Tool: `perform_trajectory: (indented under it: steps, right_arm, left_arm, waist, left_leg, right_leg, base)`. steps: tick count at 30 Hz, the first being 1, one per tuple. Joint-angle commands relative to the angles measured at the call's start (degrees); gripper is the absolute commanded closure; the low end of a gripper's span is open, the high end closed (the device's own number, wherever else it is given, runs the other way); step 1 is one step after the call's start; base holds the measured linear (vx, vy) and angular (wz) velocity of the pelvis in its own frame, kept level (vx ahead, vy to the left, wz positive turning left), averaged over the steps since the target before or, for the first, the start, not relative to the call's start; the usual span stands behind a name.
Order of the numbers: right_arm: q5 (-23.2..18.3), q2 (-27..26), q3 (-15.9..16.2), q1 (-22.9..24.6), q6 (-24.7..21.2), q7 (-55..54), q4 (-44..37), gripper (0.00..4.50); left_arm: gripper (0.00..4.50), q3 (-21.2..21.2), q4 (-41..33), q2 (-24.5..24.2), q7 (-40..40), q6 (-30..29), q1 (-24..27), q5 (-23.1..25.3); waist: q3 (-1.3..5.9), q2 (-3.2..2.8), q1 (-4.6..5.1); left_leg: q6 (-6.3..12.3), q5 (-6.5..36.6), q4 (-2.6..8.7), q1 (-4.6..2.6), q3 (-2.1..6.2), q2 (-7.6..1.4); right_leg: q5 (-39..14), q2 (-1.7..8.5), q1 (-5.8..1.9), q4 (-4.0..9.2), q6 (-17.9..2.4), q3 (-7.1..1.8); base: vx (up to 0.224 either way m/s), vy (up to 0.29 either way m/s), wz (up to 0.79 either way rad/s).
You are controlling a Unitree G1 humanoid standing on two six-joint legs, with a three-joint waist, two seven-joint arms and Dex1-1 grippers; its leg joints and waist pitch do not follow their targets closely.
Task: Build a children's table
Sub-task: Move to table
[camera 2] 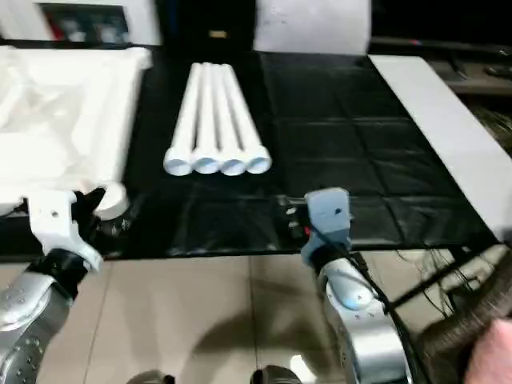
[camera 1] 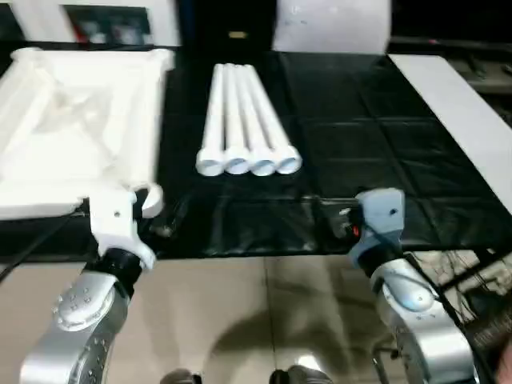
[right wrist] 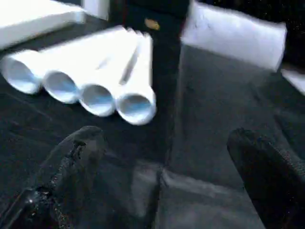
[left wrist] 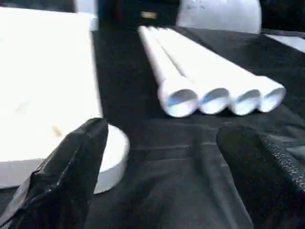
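White legs (camera 1: 246, 120) lie beyond both open claws.

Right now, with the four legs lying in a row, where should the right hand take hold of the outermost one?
Probably at the wide open end of the rightmost leg, which faces the robot. Come from its free right side: there only black cloth lies beside it, while its left side presses against the next leg. The right hand is open, empty.

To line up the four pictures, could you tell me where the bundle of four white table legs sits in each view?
Left eye: four white table legs upper centre, right of the tabletop.
Right eye: legs upper centre-left.
Left wrist: legs upper right, open ends facing the camera.
Right wrist: legs upper left.
Shared landmark: black table cover.
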State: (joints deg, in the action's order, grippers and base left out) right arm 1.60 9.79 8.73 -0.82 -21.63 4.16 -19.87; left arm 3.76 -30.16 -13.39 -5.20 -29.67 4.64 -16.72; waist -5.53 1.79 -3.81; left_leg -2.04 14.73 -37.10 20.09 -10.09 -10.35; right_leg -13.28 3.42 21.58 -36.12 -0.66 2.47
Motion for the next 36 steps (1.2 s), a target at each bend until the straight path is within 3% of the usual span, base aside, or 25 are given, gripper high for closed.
perform_trajectory:
  steps: [1,3,5,6,8,9,11,13,14,15,17,18,19,20,21,22,23,25,27,28,29,30,31,32,36]
  right_arm:
    - [-0.5,0.5,0.4,-1.1,0.3,1.1,-0.8,0.0]
    - [1.0,1.0,1.5,-0.8,-3.9,0.0,-0.3,0.0]
    - [-2.2,-0.1,1.3,1.3,-6.3,2.3,-1.6,0.0]
    - [-2.9,-0.7,0.8,1.6,-6.5,2.3,-2.0,0.0]
    - [-4.9,-2.6,-1.1,2.0,-7.0,1.6,-2.6,0.0]
    - [-4.9,-2.9,-1.4,1.9,-7.3,1.5,-2.2,0.0]
    - [-3.5,-2.0,-0.9,1.5,-6.6,1.5,-1.1,0.0]
    - [-3.9,-1.7,-0.8,1.2,-5.8,2.1,-0.4,0.0]
    - [-4.8,-2.0,-1.1,1.1,-5.9,2.6,-0.4,0.0]
    - [-6.5,-3.4,-2.2,0.5,-7.1,2.7,-0.9,0.0]
    - [-7.4,-3.7,-2.8,-0.4,-8.1,3.2,-0.6,0.0]
    - [-7.5,-4.1,-3.2,-0.8,-7.5,2.9,-0.4,0.0]
    - [-7.0,-4.6,-3.6,-1.4,-6.6,2.0,0.0,0.0]
    - [-7.0,-4.6,-3.6,-1.4,-6.6,2.0,0.0,0.0]
    - [-6.4,-5.2,-4.4,-2.4,-6.3,0.4,0.9,0.0]
    - [-6.4,-5.2,-4.4,-2.4,-6.3,0.4,0.9,0.0]
    - [-8.2,-5.3,-5.0,-3.0,-8.2,1.6,1.4,0.0]
    - [-10.9,-5.4,-5.5,-2.6,-10.1,3.9,0.8,0.0]
    - [-12.0,-5.3,-5.4,-2.0,-9.3,5.0,-0.1,0.0]
    - [-12.6,-5.5,-5.7,-2.1,-10.3,5.0,-0.3,0.0]
    - [-13.0,-5.7,-6.0,-2.3,-11.1,4.9,-0.4,0.0]
    - [-13.3,-5.9,-6.3,-2.5,-12.2,4.7,-0.5,0.0]
    - [-13.6,-5.9,-6.6,-2.8,-13.1,4.7,-0.5,0.0]
    - [-13.8,-5.9,-6.8,-3.1,-13.7,5.0,-0.6,0.0]
    - [-15.0,-5.7,-7.7,-3.8,-15.1,5.3,-0.3,0.0]
  left_arm:
    - [0.41,-0.7,-1.8,0.0,1.6,-1.6,-1.2,1.1]
    - [0.41,-1.8,-1.1,-0.5,0.7,-0.8,-1.3,1.4]
    - [0.41,-2.6,0.3,-1.6,-0.2,1.1,0.2,2.7]
    - [0.41,-2.7,0.4,-1.7,-0.1,1.2,0.5,3.0]
    - [0.41,-2.3,0.2,-1.3,0.4,1.2,1.0,3.4]
    - [0.41,-1.9,0.0,-0.8,0.7,0.8,1.1,3.6]
    - [0.41,-1.7,-0.1,-0.2,1.2,0.3,1.0,3.8]
    - [0.41,-1.9,-0.2,-0.2,1.4,0.4,1.1,4.1]
    - [0.41,-2.0,-0.3,-0.3,1.5,0.4,1.2,4.3]
    - [0.41,-2.1,-0.7,-0.3,1.6,0.5,1.4,4.2]
    - [0.41,-2.3,-0.9,-0.1,1.8,0.6,1.4,4.5]
    - [0.41,-2.4,-1.1,-0.1,1.9,0.5,1.4,4.8]
    - [0.41,-2.6,-1.2,-0.1,2.3,0.5,1.3,5.4]
    - [0.41,-2.6,-1.2,-0.1,2.3,0.5,1.3,5.4]
    - [0.41,-2.5,-1.4,0.3,2.7,0.3,1.1,5.8]
    - [0.41,-2.5,-1.4,0.3,2.7,0.3,1.1,5.8]
    - [0.41,-2.8,-1.5,0.6,2.5,0.2,1.0,6.0]
    - [0.41,-3.3,-1.6,0.5,2.3,0.3,1.2,6.3]
    - [0.41,-3.6,-1.5,0.8,2.5,0.3,1.1,6.4]
    - [0.41,-3.6,-1.5,1.1,2.7,0.6,1.1,6.3]
    - [0.41,-3.6,-1.5,1.3,2.7,0.8,1.1,6.3]
    - [0.41,-3.5,-1.5,1.6,2.9,0.9,1.1,6.4]
    - [0.41,-3.5,-1.5,1.8,3.0,0.9,1.1,6.4]
    - [0.41,-3.5,-1.5,2.0,2.9,1.0,1.1,6.4]
    - [0.41,-3.9,-1.2,2.1,2.6,1.0,1.3,6.6]
  waist:
    - [3.86,-0.6,-1.0]
    - [3.91,-0.79,0.14]
    - [4.09,-1.44,0.78]
    - [4.08,-1.21,1.01]
    - [4.29,-0.39,1.33]
    - [4.62,-0.55,1.14]
    - [4.43,-0.86,1.98]
    - [4.17,-1.46,4.89]
    - [4.17,-1.46,4.89]
    - [4.12,-1.24,5.52]
    - [4.21,0.13,5.02]
    - [3.81,1.61,2.26]
    - [4.31,1.17,4.22]
    - [4.31,1.17,4.22]
    - [3.74,0.29,4.68]
    - [4.0,-3.04,6.62]
    - [3.71,-3.61,7.25]
    - [3.27,-3.91,7.38]
    - [4.01,-2.24,7.16]
    - [4.89,-0.71,6.58]
    - [4.17,-0.98,5.9]
    - [4.17,-0.98,5.9]
    - [3.86,-0.16,5.88]
    - [3.85,0.14,5.4]
    - [4.15,-0.06,4.61]
  left_leg:
    - [7.03,-1.6,2.52,1.64,2.29,-3.36]
    - [10.99,-2.9,4.89,-0.68,0.32,-2.18]
    - [14.11,-3.5,5.41,-2.01,-0.27,-1.31]
    - [15.51,-1.9,5.65,-1.79,-0.31,-0.99]
    - [14.71,1.4,5.26,-0.65,0.69,-1.1]
    - [14.29,1.3,4.92,-0.89,0.93,-1.26]
    - [13.93,2.6,6.24,-0.81,1.13,-1.05]
    - [11.34,7.4,10.55,-2.19,0.43,0.02]
    - [11.34,7.4,10.55,-2.19,0.43,0.02]
    - [7.19,12.7,12.79,-1.71,1.12,-1.06]
    - [0.02,22.2,12.72,-1.35,0.44,-1.48]
    - [-4.12,23.7,2.66,-1.22,2.21,-0.75]
    - [-2.32,7.0,-10.02,1.12,9.94,0.11]
    - [-2.32,7.0,-10.02,1.12,9.94,0.11]
    - [-8.33,3.9,-5.42,2.21,11.14,-0.07]
    - [-12.94,22.0,3.99,0.19,13.76,-1.25]
    - [-18.06,33.1,7.97,0.99,16.01,-1.27]
    - [-20.01,38.0,8.63,0.73,13.98,-0.28]
    - [-16.22,31.2,6.95,0.74,13.08,0.6]
    - [-11.86,22.0,5.81,1.18,12.1,0.47]
    - [-9.76,21.7,5.66,2.06,11.22,-0.22]
    - [-9.76,21.7,5.66,2.06,11.22,-0.22]
    - [-7.35,26.5,5.49,1.69,10.21,-0.45]
    - [-5.01,25.1,5.29,1.46,9.52,-0.63]
    - [-2.48,18.4,5.95,1.93,8.82,-1.41]
  right_leg:
    - [-1.5,10.73,-4.69,6.48,-19.8,-7.07]
    - [-4.2,6.05,-2.73,5.01,-17.6,-3.88]
    - [-6.4,4.99,-1.47,4.95,-14.8,-2.72]
    - [-8.6,5.47,-1.54,5.46,-12.5,-2.79]
    - [-12.8,8.15,-2.68,7.07,-10.1,-4.29]
    - [-12.6,8.71,-2.68,7.29,-10.0,-4.63]
    - [-11.2,7.34,-2.42,7.12,-8.9,-3.62]
    - [-9.7,-0.09,-0.06,1.95,-3.8,2.28]
    - [-9.7,-0.09,-0.06,1.95,-3.8,2.28]
    - [-5.9,-0.42,0.15,-2.76,1.1,4.44]
    - [-7.9,3.31,-0.57,-0.01,0.0,2.73]
    - [-26.2,15.62,0.4,8.52,-4.0,-5.63]
    - [-37.0,22.25,-0.47,12.09,-8.7,-9.65]
    - [-37.0,22.25,-0.47,12.09,-8.7,-9.65]
    - [-36.3,13.17,-2.49,7.63,-9.5,0.27]
    - [-22.6,3.7,-1.15,0.0,-5.2,2.6]
    - [-5.3,1.69,-0.6,-3.87,-1.3,1.7]
    - [1.6,1.42,-0.45,-3.02,-0.3,1.96]
    - [1.3,3.94,-2.21,0.44,-0.9,0.99]
    - [-1.3,6.28,-3.74,2.39,-0.5,-0.67]
    - [-11.3,8.65,-3.65,4.56,-3.1,-1.44]
    - [-11.3,8.65,-3.65,4.56,-3.1,-1.44]
    - [-24.4,8.83,-2.08,6.0,-4.8,-2.31]
    - [-29.2,9.22,-1.64,6.67,-5.5,-2.66]
    - [-26.7,8.88,-1.86,6.43,-6.8,-2.44]
  base:
    - [-0.033,0.125,0.03]
    - [-0.049,0.15,0.09]
    - [-0.036,0.166,0.08]
    - [-0.034,0.168,0.07]
    - [-0.055,0.177,0.03]
    - [-0.06,0.179,0.02]
    - [-0.072,0.186,0.02]
    - [-0.078,0.192,0.02]
    - [-0.089,0.157,-0.01]
    - [-0.089,0.157,-0.01]
    - [-0.093,0.067,-0.04]
    - [-0.091,0.047,-0.07]
    - [-0.07,0.098,-0.1]
    - [-0.012,0.183,-0.43]
    - [-0.012,0.183,-0.43]
    - [-0.031,0.223,-0.41]
    - [-0.116,0.195,-0.02]
    - [-0.111,0.155,0.02]
    - [-0.078,0.071,0.02]
    - [-0.068,0.038,-0.07]
    - [-0.087,-0.011,-0.03]
    - [-0.087,-0.011,-0.03]
    - [-0.095,-0.039,0.03]
    - [-0.054,-0.05,0.07]
    - [-0.026,-0.026,0.03]
